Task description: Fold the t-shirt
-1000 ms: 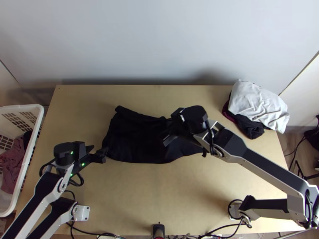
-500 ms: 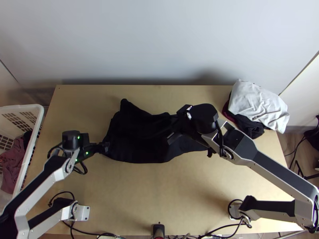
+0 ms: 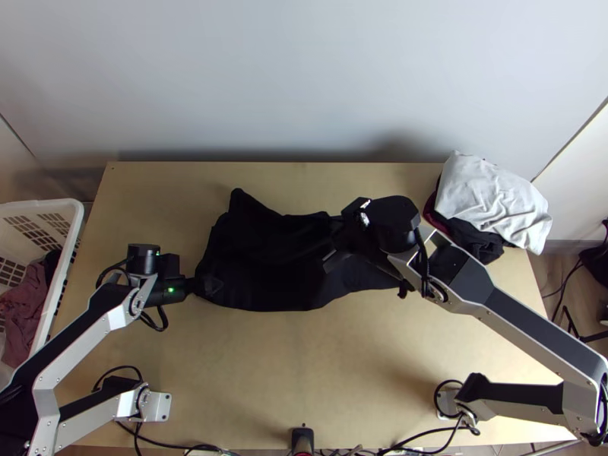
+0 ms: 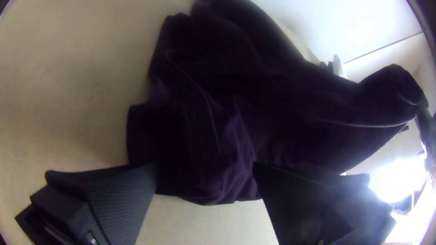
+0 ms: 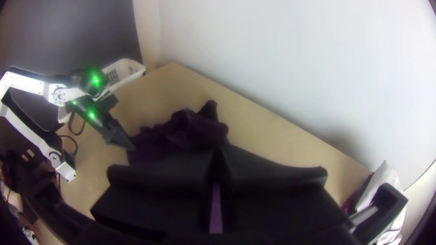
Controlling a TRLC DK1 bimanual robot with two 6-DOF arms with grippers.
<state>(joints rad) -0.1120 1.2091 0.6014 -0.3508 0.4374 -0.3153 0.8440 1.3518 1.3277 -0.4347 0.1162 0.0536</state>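
well, the dark t-shirt (image 3: 262, 262) lies rumpled in a wide strip across the middle of the table (image 3: 296, 380), 1 corner poking toward the wall (image 3: 304, 76). at its left end sits the left gripper (image 3: 209, 286), its 2 fingers (image 4: 122, 195) spread wide with cloth between and beyond them. the right gripper (image 3: 332, 257) is over the shirt's other half, its 2 fingertips together; i can't tell whether they pinch any cloth.
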